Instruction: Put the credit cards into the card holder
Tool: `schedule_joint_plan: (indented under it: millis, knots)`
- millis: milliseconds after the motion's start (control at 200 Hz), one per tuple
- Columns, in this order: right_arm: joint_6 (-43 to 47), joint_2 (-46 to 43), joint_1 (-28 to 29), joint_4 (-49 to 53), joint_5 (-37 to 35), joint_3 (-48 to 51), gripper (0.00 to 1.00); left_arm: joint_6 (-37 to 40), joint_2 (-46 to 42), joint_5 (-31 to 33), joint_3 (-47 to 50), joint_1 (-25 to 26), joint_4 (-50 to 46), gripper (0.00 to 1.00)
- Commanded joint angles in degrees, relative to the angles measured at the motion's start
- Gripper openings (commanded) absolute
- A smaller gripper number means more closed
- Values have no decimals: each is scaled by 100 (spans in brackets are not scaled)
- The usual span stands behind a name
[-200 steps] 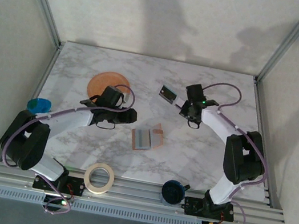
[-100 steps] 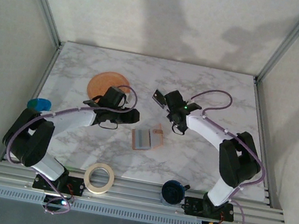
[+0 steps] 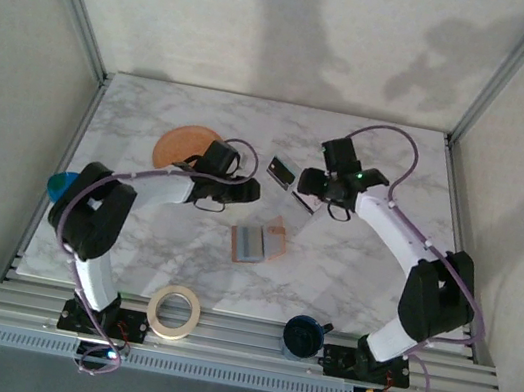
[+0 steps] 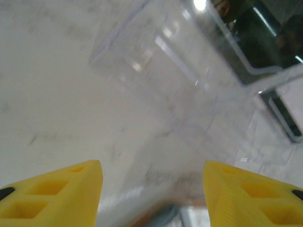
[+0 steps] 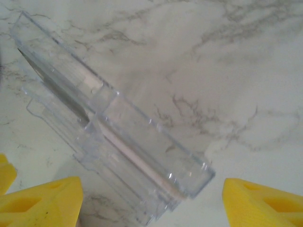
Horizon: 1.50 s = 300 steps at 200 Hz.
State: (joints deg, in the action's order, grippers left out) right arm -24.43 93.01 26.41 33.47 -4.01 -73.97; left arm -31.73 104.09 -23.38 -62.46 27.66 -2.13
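Right wrist: right hand splayed above ridged clear plastic stand; left hand splayed.

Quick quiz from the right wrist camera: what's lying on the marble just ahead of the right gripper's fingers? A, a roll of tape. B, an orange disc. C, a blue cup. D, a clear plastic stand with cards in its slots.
D: a clear plastic stand lies on the marble ahead of the right gripper, whose jaws stand wide apart, and a dark card sits edge-on in one slot.
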Motion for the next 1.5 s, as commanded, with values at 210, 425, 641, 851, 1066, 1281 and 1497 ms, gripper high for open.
schedule_joint_plan:
  millis: [210,425,641,851,1066,1281,1497]
  knots:
    - [1266,929,-761,-294,2881,-300,75,-53,1137,-18,-1045,46,29,56]
    - [875,545,-728,-858,3774,402,71,33,1686,-6,-1971,103,-139,56]
    - [753,69,-725,-924,3306,829,72,52,2208,-44,-2666,219,-211,55]
    - [1087,-144,-600,-245,2084,476,72,222,1989,104,-2628,223,-408,55]
    - [1641,393,-71,713,547,-516,69,202,1032,195,-1715,170,-272,56]
    - [1929,767,386,1249,-403,-773,67,56,230,276,-560,171,-69,56]
    - [1895,1006,655,1385,-1220,-828,67,-88,-44,266,-83,204,143,56]
